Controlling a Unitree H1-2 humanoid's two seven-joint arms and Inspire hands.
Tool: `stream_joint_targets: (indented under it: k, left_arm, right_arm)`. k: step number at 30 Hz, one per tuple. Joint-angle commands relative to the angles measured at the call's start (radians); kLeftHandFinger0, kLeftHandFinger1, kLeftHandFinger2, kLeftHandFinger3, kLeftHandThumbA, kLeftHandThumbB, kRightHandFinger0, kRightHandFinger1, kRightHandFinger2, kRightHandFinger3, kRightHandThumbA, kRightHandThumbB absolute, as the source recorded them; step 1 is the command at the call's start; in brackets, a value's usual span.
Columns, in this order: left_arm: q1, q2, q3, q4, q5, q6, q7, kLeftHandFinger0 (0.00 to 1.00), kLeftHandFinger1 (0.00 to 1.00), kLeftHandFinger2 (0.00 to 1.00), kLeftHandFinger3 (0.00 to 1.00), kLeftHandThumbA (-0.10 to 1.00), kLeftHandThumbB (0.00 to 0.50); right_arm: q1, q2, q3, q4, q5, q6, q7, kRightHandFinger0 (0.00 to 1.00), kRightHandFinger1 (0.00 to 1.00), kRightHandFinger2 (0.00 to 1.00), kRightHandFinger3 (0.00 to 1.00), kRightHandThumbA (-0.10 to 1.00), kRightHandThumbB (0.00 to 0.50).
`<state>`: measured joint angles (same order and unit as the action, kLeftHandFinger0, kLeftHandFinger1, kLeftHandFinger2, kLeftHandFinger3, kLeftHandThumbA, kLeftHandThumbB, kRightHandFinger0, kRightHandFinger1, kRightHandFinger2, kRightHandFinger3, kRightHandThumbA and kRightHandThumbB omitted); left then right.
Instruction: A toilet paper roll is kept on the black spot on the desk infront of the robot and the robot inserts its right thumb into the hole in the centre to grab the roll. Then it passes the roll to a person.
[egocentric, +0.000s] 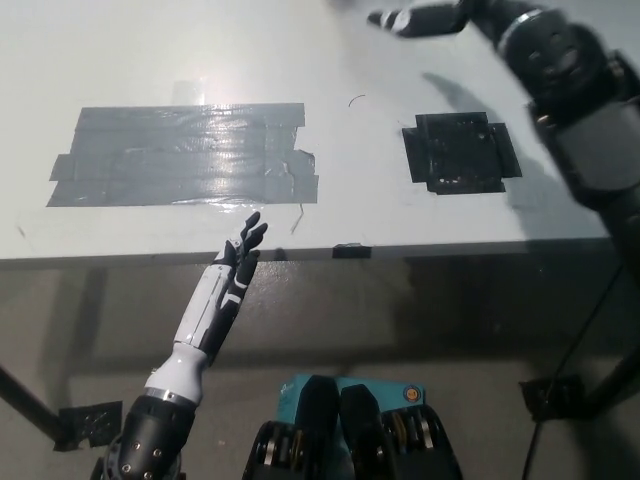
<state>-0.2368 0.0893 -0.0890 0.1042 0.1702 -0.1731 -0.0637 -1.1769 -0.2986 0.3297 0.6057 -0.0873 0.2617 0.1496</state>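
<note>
- Right hand (420, 17) reaches out at the top edge over the desk (120, 60); its fingers look extended and hold nothing visible.
- The toilet paper roll is not in view; its direction and long axis cannot be judged.
- The black spot (460, 152) lies bare.
- Risk: with the arm stretched high, a careless return could sweep the desk.
- Left hand (240, 255) rests at the near desk edge, fingers spread.
</note>
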Motion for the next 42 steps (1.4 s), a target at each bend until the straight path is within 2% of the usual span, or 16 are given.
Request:
stream_joint_targets:
  k: [1,2,5,7,9,13,15,16,18,20,21,24,26,29,32,42]
  left_arm:
    - [-0.013,0.004,0.0,-0.032,-0.002,-0.031,0.005,1.0,1.0,1.0,1.0,1.0,0.119]
    - [-0.013,0.004,0.0,-0.032,0.001,-0.03,0.007,1.0,1.0,1.0,1.0,1.0,0.121]
    - [-0.023,0.002,0.005,-0.024,0.002,-0.037,0.014,1.0,1.0,1.0,1.0,1.0,0.126]
    - [-0.032,0.005,0.009,-0.02,0.001,-0.035,0.016,1.0,1.0,1.0,1.0,1.0,0.133]
    - [-0.038,0.006,0.013,-0.018,-0.004,-0.028,0.015,1.0,1.0,1.0,1.0,1.0,0.135]
    - [-0.042,0.003,0.019,-0.015,-0.005,-0.022,0.022,1.0,1.0,1.0,1.0,1.0,0.136]
    - [-0.031,0.0,0.021,-0.017,-0.007,-0.013,0.023,1.0,1.0,1.0,1.0,1.0,0.152]
    - [-0.026,0.0,0.022,-0.019,-0.01,-0.009,0.023,1.0,1.0,1.0,1.0,1.0,0.141]
    - [-0.013,-0.001,0.022,-0.023,-0.018,-0.005,0.017,1.0,1.0,1.0,1.0,1.0,0.13]
    - [0.002,-0.002,0.02,-0.019,-0.017,-0.013,0.018,1.0,1.0,1.0,1.0,1.0,0.14]
    - [0.013,-0.003,0.018,-0.016,-0.017,-0.019,0.018,1.0,1.0,1.0,1.0,1.0,0.142]
    - [0.041,-0.004,0.012,-0.021,-0.011,-0.019,0.015,1.0,1.0,1.0,1.0,1.0,0.149]
    - [0.057,-0.004,0.009,-0.023,-0.012,-0.02,0.012,1.0,1.0,1.0,1.0,1.0,0.152]
    - [0.074,-0.003,0.006,-0.025,-0.009,-0.019,0.01,1.0,1.0,1.0,1.0,1.0,0.163]
    - [0.116,-0.004,0.0,-0.034,-0.005,-0.028,0.01,1.0,1.0,1.0,1.0,1.0,0.142]
    - [0.199,-0.01,-0.005,-0.064,0.005,-0.036,0.02,1.0,1.0,1.0,1.0,1.0,0.135]
  right_arm:
    - [0.005,-0.077,-0.086,-0.219,-0.01,0.068,0.022,1.0,1.0,1.0,1.0,0.82,0.5]
    - [0.015,-0.082,-0.092,-0.245,-0.02,0.08,0.016,1.0,1.0,1.0,1.0,0.83,0.5]
    - [0.115,-0.125,-0.147,-0.483,-0.02,0.136,0.014,1.0,1.0,1.0,1.0,0.97,0.5]
    - [0.158,-0.126,-0.17,-0.57,0.001,0.148,0.021,1.0,1.0,1.0,1.0,0.97,0.493]
    - [0.297,-0.125,-0.196,-0.76,0.026,0.112,0.022,1.0,1.0,1.0,1.0,0.99,0.41]
    - [0.454,-0.107,-0.213,-0.94,0.066,0.103,0.029,1.0,1.0,1.0,1.0,1.0,0.387]
    - [0.567,-0.083,-0.213,-0.994,0.082,0.055,0.017,1.0,1.0,1.0,1.0,1.0,0.386]
    - [0.618,-0.07,-0.209,-1.007,0.077,0.036,0.008,1.0,1.0,1.0,1.0,1.0,0.392]
    - [0.691,-0.053,-0.203,-1.01,0.068,0.004,-0.003,1.0,1.0,1.0,1.0,1.0,0.386]
    - [0.768,-0.031,-0.194,-0.981,0.059,-0.046,-0.016,1.0,1.0,1.0,1.0,0.99,0.398]
    - [0.818,-0.02,-0.192,-0.947,0.068,-0.093,-0.014,1.0,1.0,1.0,1.0,0.97,0.364]
    - [0.904,0.006,-0.194,-0.912,0.064,-0.13,-0.016,1.0,1.0,1.0,1.0,0.94,0.336]
    - [0.953,0.022,-0.191,-0.857,0.051,-0.176,-0.011,1.0,1.0,1.0,1.0,0.94,0.337]
    - [0.988,0.04,-0.193,-0.804,0.043,-0.208,-0.009,1.0,1.0,1.0,1.0,0.91,0.328]
    - [1.043,0.061,-0.192,-0.74,0.042,-0.252,-0.006,1.0,1.0,1.0,1.0,0.84,0.295]
    - [1.122,0.084,-0.173,-0.608,0.028,-0.339,0.019,1.0,1.0,1.0,1.0,0.73,0.269]
